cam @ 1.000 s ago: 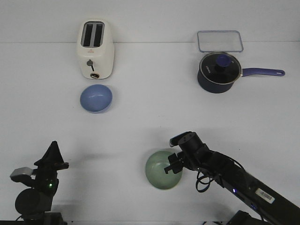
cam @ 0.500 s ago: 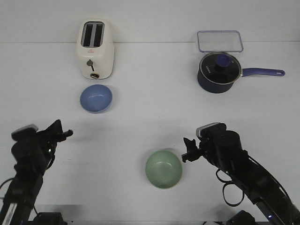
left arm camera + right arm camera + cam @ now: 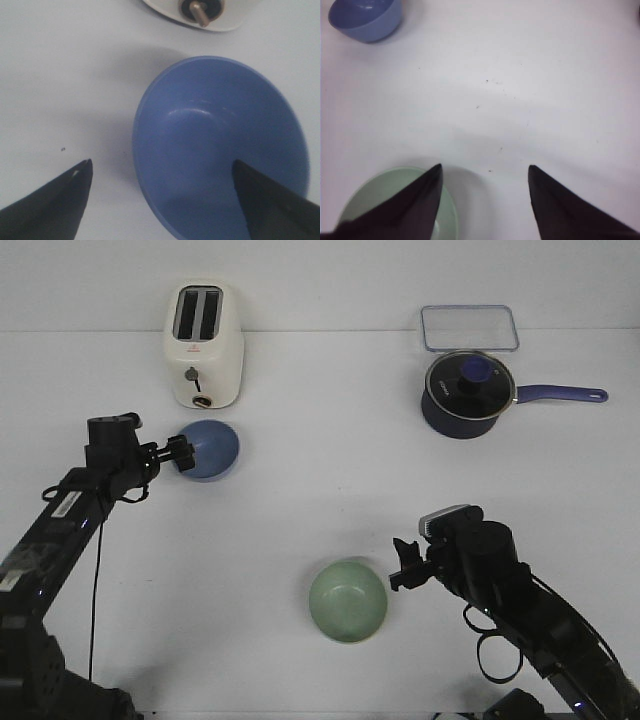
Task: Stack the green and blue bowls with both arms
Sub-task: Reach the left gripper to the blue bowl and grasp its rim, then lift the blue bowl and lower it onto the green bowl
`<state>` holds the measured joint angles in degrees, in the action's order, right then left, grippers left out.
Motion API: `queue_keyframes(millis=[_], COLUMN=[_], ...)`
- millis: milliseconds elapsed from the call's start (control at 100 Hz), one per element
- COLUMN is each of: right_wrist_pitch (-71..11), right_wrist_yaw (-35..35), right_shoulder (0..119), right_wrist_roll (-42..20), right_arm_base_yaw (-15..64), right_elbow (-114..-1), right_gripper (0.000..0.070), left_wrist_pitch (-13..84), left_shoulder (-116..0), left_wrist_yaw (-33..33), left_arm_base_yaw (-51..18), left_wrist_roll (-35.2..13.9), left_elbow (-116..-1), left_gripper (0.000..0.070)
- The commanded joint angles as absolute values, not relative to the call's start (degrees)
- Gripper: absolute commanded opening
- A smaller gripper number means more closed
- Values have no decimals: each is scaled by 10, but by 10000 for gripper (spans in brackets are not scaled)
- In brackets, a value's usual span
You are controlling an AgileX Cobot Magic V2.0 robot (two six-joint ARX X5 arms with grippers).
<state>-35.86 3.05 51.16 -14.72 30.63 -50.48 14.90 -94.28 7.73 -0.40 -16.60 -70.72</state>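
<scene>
The blue bowl (image 3: 210,449) sits upright in front of the toaster. My left gripper (image 3: 182,453) is open at its left rim. In the left wrist view the gripper (image 3: 162,170) straddles the blue bowl's (image 3: 220,140) rim, one finger over the table and one over the inside, without closing on it. The green bowl (image 3: 347,601) sits upright at the front middle. My right gripper (image 3: 403,566) is open and empty just right of it. In the right wrist view the gripper (image 3: 485,170) has one finger over the green bowl's (image 3: 375,187) edge, and the blue bowl (image 3: 365,17) shows far off.
A cream toaster (image 3: 203,345) stands right behind the blue bowl and also shows in the left wrist view (image 3: 200,10). A dark navy saucepan (image 3: 468,392) with a long handle and a clear lidded box (image 3: 469,327) stand at the back right.
My left arm has swung forward from the front left to the blue bowl. My right gripper drew back to the right off the green bowl, then stayed nearly still.
</scene>
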Motion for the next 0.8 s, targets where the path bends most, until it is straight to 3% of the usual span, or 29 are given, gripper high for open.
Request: queue_keyframes(millis=[0,110,160,220,320,350,500,640,790], right_wrist_pitch=[-354,-354,-355,-355,-356,-356,-357,-362,-362], right_wrist_yaw=[32,32,32,32,32,32,30,22,5], right_shoulder=[514,514,514,514,514,514,514,514,514], right_wrist_roll=[-136,-136,-136,-136,-136,-136,-136,-135,-132], right_arm_base_yaw=[308,308,308,308,308,308,308,307,303], right_elbow=[-512,-512,-512,-512,-512,-512,-512,-512,-512], right_gripper=[351,351,351,350,350,350,350,350,350], left_wrist_pitch=[156,164,164,163,169,170,176,189,243], left_shoulder=[-981,-1031,-1044,-1055,-1061,-1061,-1041,-985,-904], left_wrist_yaw=[80,80,80,80,80,80,99,157,183], left_arm_base_yaw=[-4,-4,-4,-4,-4,-4,-4,-10,-44], left_wrist_roll=[-143,-142,-142,-142,-142,-142,-142,-138,-104], left_elbow=[-740,-768,-773,-773,-773,-773,-774,-774,-774], left_gripper=[543,539,506,368,57,0,13,13,13])
